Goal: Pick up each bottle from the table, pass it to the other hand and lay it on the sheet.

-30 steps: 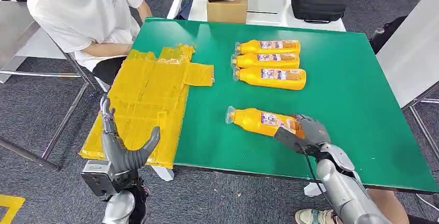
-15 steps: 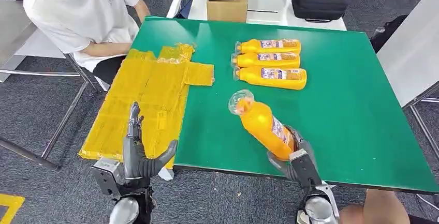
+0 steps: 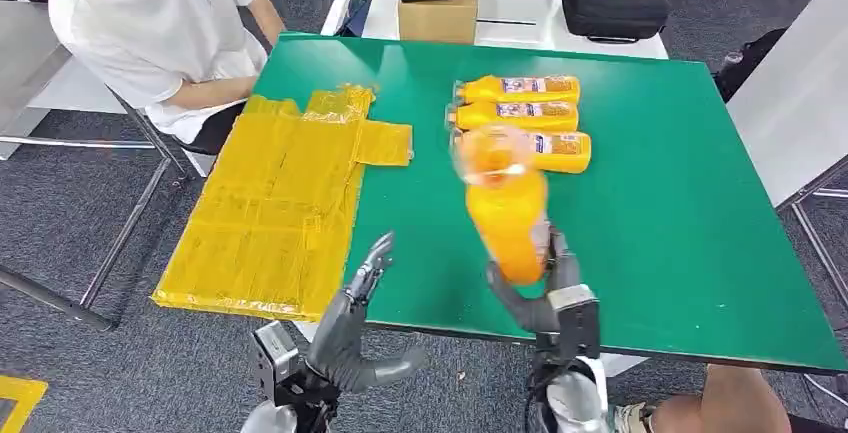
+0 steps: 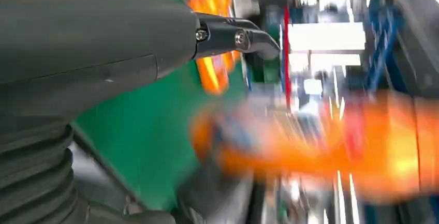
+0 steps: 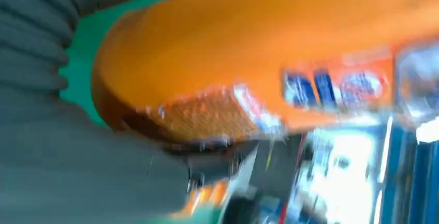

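While right hand [image 3: 545, 288] is gripping raised bottle [image 3: 505, 203], left hand [image 3: 350, 328] is waiting open-fingered, empty; sheet [image 3: 270, 203] lying bare (three bottles [image 3: 520, 118] remaining far).

I see grey carpet [image 3: 90, 223] under the green table [image 3: 680, 213]. Far behind it stands a white table [image 3: 520, 28] with a cardboard box [image 3: 438, 18] and a black case [image 3: 613, 5]. A person [image 3: 150, 33] sits far left.
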